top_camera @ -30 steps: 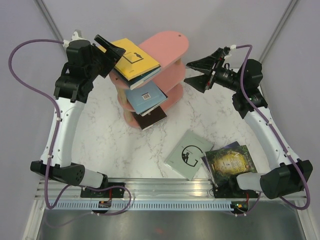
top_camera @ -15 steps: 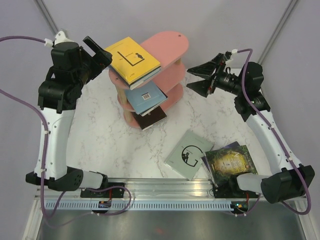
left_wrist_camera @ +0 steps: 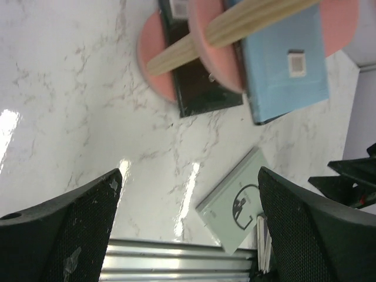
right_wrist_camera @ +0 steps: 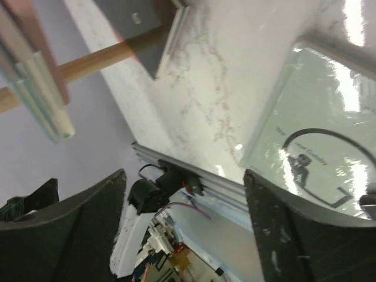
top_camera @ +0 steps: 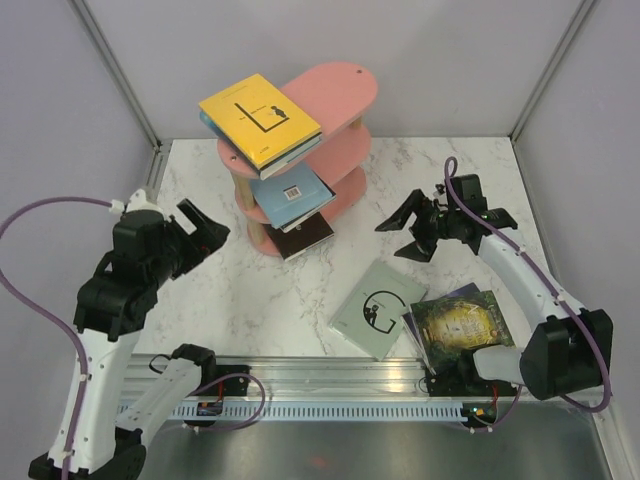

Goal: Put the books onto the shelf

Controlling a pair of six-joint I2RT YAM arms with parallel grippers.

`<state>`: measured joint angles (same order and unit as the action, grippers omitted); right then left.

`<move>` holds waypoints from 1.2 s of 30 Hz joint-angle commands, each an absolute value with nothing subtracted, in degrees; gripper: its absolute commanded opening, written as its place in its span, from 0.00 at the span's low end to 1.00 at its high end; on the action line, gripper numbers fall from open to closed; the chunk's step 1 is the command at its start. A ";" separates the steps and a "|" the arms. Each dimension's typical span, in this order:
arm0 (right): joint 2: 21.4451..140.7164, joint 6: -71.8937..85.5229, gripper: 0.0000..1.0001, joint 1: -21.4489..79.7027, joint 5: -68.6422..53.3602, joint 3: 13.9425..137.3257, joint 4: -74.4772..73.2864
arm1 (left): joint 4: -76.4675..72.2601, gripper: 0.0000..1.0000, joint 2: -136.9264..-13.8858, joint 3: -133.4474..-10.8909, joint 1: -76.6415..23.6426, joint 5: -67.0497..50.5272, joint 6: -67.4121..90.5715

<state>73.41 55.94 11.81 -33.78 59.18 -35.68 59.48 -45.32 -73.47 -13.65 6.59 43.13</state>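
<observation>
Pale book [top_camera: 378, 308] next
We'd lower our gaping right gripper [top_camera: 400, 237] onto its edge; left gripper [top_camera: 205, 225] spread wide too, empty.

Bright, even overhead light leaves a soft shadow under the shelf [top_camera: 340, 85]. Glare streaks the table [left_wrist_camera: 70, 106] at 6 o'clock in the left wrist view. It also streaks the pale book [right_wrist_camera: 329, 135] at 3 o'clock in the blurred right wrist view.
</observation>
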 commanded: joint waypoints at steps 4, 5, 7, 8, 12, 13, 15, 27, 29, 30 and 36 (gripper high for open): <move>79.35 50.28 0.60 11.60 -21.74 57.66 -35.51 | 59.50 0.97 -38.77 -58.90 -13.80 -4.12 48.25; 80.50 48.97 0.53 11.69 -20.40 57.66 -35.16 | 59.33 0.97 -37.28 -56.28 -13.89 -5.26 48.60; 84.00 47.64 0.36 11.69 -17.07 57.48 -34.55 | 59.06 0.97 -36.04 -54.33 -13.89 -6.06 49.04; 85.24 46.51 0.32 11.69 -16.27 57.39 -33.58 | 58.89 0.96 -34.82 -52.92 -13.97 -6.41 49.04; 91.31 44.39 0.18 11.69 -12.05 57.92 -31.91 | 58.63 0.97 -33.31 -49.58 -13.89 -8.34 48.96; 93.49 44.12 0.18 11.60 -11.43 57.92 -31.73 | 58.54 0.97 -33.14 -48.18 -13.89 -8.96 49.04; 95.53 43.51 0.17 11.69 -10.46 57.48 -30.50 | 58.27 0.97 -32.35 -47.03 -13.89 -10.10 49.30; 99.23 47.19 0.15 23.18 -13.52 50.89 -25.76 | 54.85 0.97 -29.88 -40.09 -13.89 -13.88 50.45; 98.70 51.30 0.14 29.60 -15.02 49.67 -23.65 | 53.10 0.97 -29.62 -36.92 -13.97 -15.99 50.88; 97.83 52.81 0.14 31.53 -16.07 49.22 -22.51 | 52.39 0.98 -29.53 -34.83 -13.89 -16.69 51.06; 89.67 57.14 0.15 39.29 -21.98 49.30 -11.24 | 47.39 0.98 -28.83 -29.89 -14.15 -22.14 51.68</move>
